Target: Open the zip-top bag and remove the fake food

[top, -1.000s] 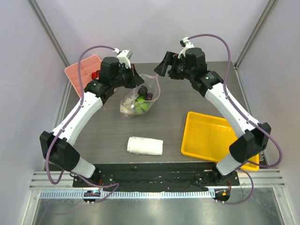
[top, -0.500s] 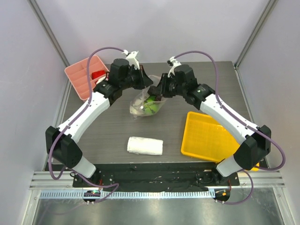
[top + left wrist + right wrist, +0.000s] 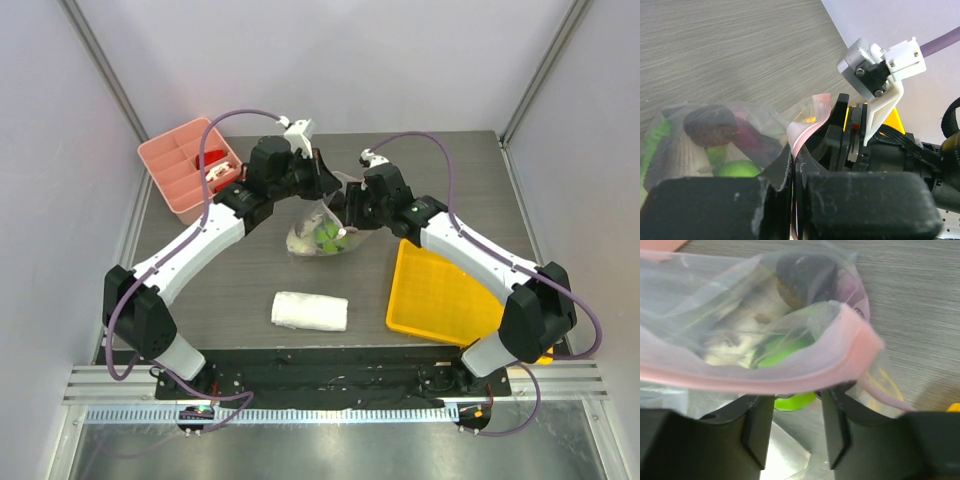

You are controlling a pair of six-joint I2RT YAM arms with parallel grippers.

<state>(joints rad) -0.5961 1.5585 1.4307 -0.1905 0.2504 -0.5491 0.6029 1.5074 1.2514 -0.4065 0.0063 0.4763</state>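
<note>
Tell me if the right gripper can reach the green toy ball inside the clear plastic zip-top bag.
Probably not yet: the open right gripper faces the clear zip-top bag at its pink strip; film covers the green toy ball.

Clear zip-top bag [image 3: 318, 232] with pink zip strip [image 3: 765, 376]; bright green and dark purple fake food [image 3: 788, 349]; yellow tray [image 3: 440, 300] right, pink box [image 3: 172, 178] far left, white towel [image 3: 310, 311] near, grey wood-grained table [image 3: 225, 285]

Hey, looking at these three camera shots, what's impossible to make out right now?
- Top view: the mouth of the zip-top bag, covered by the left hand and right hand.
- Right wrist view: whether its fingers touch the pink zip strip, which is blurred across them.
- Left wrist view: the fake food, smeared behind crinkled film.
- Top view: contents of the pink box, too small to identify.
</note>
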